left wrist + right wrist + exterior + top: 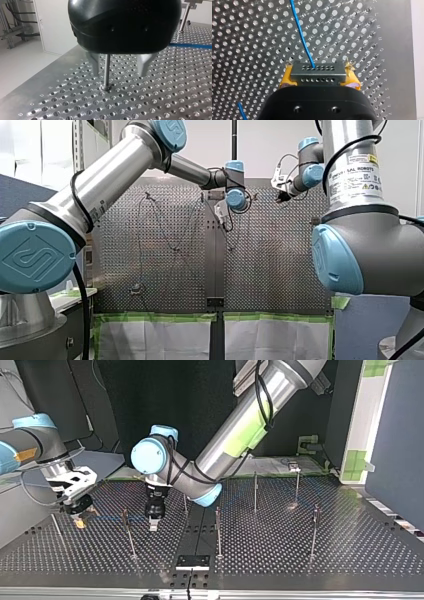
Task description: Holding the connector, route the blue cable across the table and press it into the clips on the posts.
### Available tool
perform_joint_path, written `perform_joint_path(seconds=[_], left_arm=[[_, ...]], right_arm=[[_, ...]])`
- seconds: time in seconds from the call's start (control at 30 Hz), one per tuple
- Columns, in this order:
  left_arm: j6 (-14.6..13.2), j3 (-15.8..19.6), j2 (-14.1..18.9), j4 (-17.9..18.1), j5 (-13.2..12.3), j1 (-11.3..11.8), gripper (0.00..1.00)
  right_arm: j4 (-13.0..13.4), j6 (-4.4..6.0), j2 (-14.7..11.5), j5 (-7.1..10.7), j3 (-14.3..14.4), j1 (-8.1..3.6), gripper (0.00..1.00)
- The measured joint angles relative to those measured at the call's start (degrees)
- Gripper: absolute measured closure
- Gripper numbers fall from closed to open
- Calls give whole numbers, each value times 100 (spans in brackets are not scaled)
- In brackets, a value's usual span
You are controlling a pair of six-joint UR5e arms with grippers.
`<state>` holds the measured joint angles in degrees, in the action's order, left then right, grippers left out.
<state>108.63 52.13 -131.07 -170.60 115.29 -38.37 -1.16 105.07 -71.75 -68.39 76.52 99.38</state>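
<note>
Two arms work over the perforated table (300, 550), both near the far edge in the front view.

Right gripper (319, 78): yellow pads (287, 80) are clamped on the grey connector (317, 71), one pad on each end. The connector face shows two rows of small holes. The blue cable (302, 35) leaves the upper row and runs away from the gripper, above the table. In the top view this gripper hangs low at the left, just above the plate.

Left gripper (118, 73): metal fingers (95, 65) are spread wide and hold nothing. A thin post (107, 72) stands upright between them, closer to one finger and touched by neither. A stretch of the blue cable shows farther off to one side, above the plate.

In the top view the left gripper is left of centre, well apart from the right one. Other upright posts are scattered to its right. Their clips are too small to make out.
</note>
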Motion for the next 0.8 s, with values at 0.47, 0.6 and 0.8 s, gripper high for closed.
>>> perform_joint_path(seconds=[0.47,0.6,0.8], left_arm=[[95,0,12,-394,-33,-49,0],[132,30,41,-608,-201,-82,0],[222,296,303,-717,-465,-118,0]], right_arm=[[-5,-3,6,9,0,5,100],[-6,-3,6,10,0,6,100],[-5,-3,6,10,0,7,100]])
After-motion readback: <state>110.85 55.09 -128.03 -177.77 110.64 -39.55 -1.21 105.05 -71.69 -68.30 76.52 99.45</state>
